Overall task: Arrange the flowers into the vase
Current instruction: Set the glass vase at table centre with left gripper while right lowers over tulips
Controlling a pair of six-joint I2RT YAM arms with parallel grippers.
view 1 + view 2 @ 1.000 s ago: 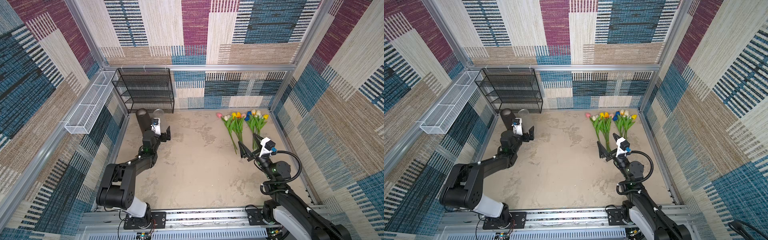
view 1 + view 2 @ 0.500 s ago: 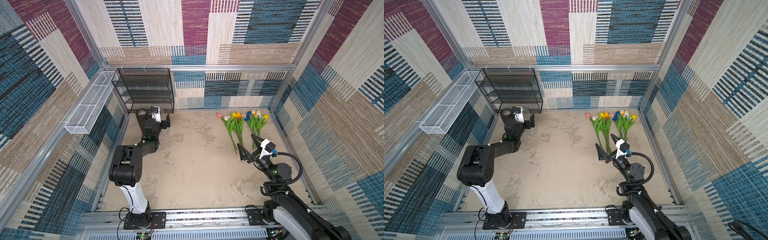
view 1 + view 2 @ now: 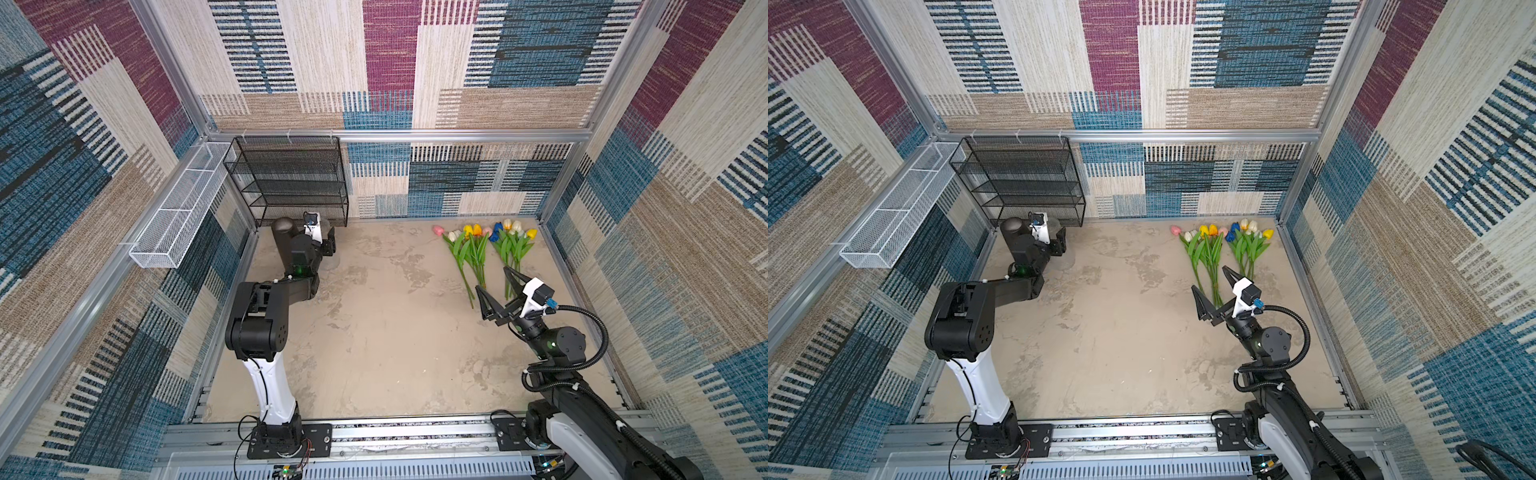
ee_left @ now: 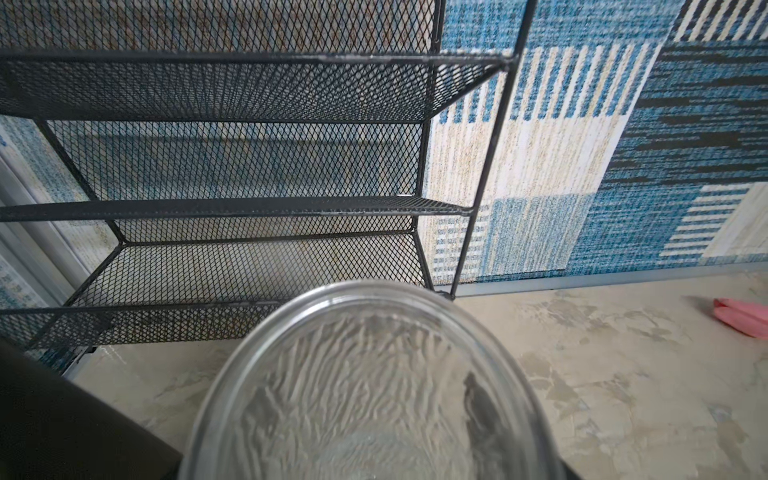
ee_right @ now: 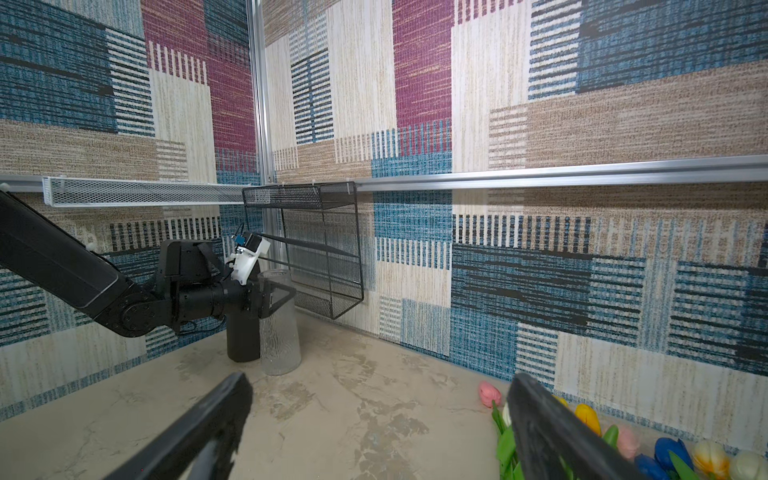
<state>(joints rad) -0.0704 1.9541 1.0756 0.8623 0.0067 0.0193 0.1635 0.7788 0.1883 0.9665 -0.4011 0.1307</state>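
Note:
The clear ribbed glass vase (image 5: 279,328) stands upright at the back left, next to a black cylinder (image 5: 243,340). My left gripper (image 3: 322,241) straddles the vase near its top, and its fingers (image 5: 278,297) lie against the glass on both sides. In the left wrist view the vase's rim (image 4: 374,291) fills the lower part, with a dark finger showing through the glass. The flowers (image 3: 478,249), tulips of several colours, lie on the floor at the back right in two bunches. My right gripper (image 3: 492,280) hovers open just in front of their stem ends, holding nothing.
A black mesh shelf (image 3: 291,183) stands against the back wall right behind the vase. A white mesh basket (image 3: 178,216) hangs on the left wall. The patterned walls enclose the floor on three sides.
My left arm swung back toward the shelf and brought its gripper round the vase, where the jaws narrowed onto the glass. The right gripper has barely moved.

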